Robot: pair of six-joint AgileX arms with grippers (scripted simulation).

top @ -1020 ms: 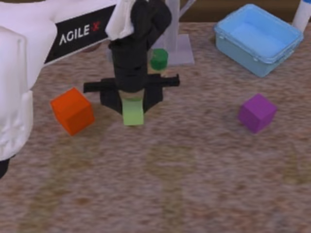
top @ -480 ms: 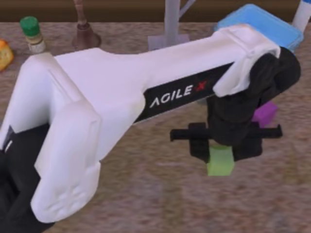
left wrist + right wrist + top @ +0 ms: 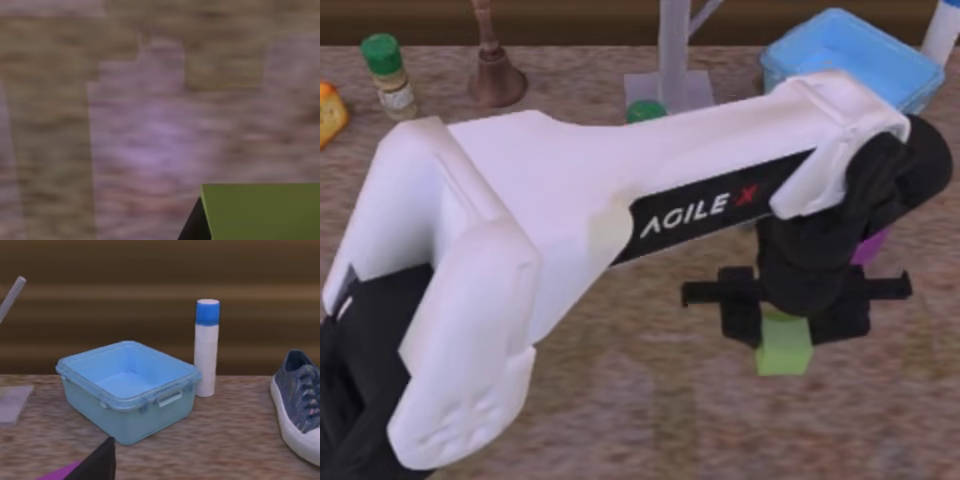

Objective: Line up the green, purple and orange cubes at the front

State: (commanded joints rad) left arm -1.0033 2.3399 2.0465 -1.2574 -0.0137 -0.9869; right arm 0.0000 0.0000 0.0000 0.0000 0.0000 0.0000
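The left gripper grips the green cube above the desk's right half, toward the front; placement is not yet done. Just behind, the purple cube (mostly hidden by the arm) awaits alignment. The orange cube is not visible.

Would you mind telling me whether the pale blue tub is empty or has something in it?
Empty. The right wrist view shows the tub's bare floor, with nothing lying inside.
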